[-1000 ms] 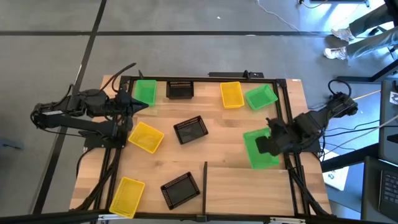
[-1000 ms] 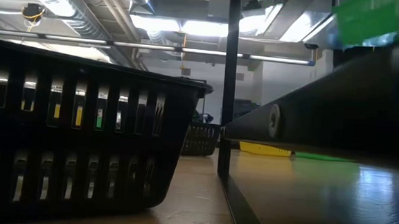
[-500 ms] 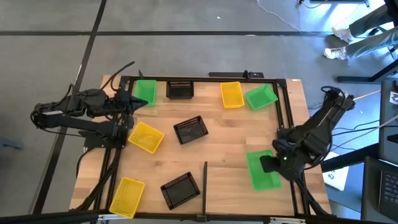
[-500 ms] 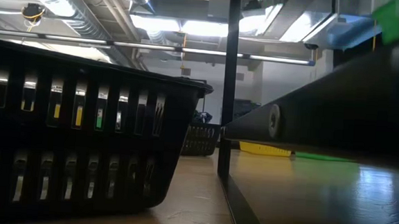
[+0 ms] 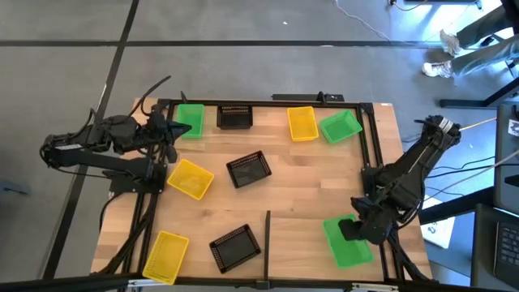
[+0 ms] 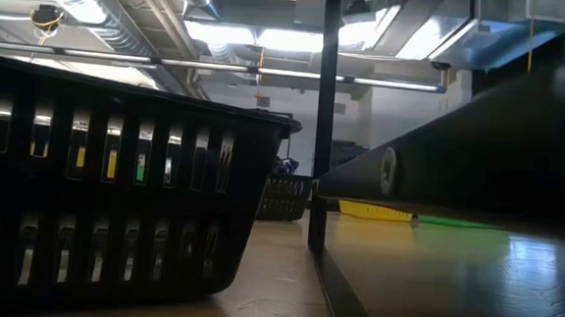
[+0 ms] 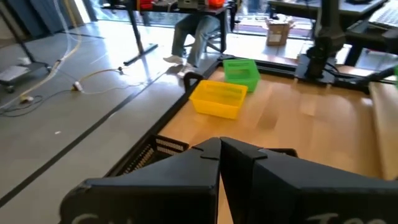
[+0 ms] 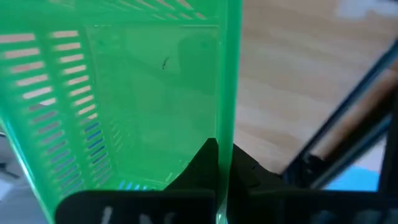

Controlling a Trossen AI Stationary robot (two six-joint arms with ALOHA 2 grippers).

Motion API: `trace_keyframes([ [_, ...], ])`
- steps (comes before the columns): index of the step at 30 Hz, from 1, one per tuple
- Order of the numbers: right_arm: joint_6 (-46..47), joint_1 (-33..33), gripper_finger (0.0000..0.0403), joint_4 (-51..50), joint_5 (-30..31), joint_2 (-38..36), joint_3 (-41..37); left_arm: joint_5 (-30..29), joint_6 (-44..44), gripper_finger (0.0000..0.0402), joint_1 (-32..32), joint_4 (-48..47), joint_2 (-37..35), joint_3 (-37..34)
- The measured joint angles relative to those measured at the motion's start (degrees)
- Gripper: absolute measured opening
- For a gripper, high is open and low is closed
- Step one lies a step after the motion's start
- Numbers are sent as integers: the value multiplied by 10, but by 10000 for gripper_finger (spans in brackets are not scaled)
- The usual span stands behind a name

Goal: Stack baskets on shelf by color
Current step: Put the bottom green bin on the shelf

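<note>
We see the right gripper (image 5: 350, 230) clamped on the rim of a green basket (image 5: 347, 242), holding it over the shelf (image 5: 312, 247) near the table's right front corner. In the right wrist view that basket (image 8: 124, 93) is translucent bright green, with slotted lattice walls and a smooth floor, its rim pinched between the dark fingers (image 8: 208, 168).

The left gripper (image 5: 169, 130) is closed on nothing, beside another green basket (image 5: 190, 119) at the far left corner. A black basket (image 5: 234, 117), a yellow basket (image 5: 302, 123) and a third green one (image 5: 339, 126) line the far edge. More yellow and black baskets lie scattered across the planked tabletop (image 5: 292, 174).

The shelf is a paler, smoother panel with a thin black bar (image 5: 267, 235) along its left edge. Beyond the table we see grey floor, cables, and a person's legs (image 5: 466, 40).
</note>
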Motion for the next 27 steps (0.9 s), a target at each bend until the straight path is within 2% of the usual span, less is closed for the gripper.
trace_keyframes([
  [6, 9, 1, 0, 10, -15, 0, -32, -29, 4, 0, 0, 0, 0, 0],
  [18, 14, 0, 0, 16, -22, 0, -40, -29, 4, 0, 0, 3, 0, 0],
  [27, 7, 0, 0, 28, -24, 33, -43, -29, 4, 0, 0, 3, 0, 0],
])
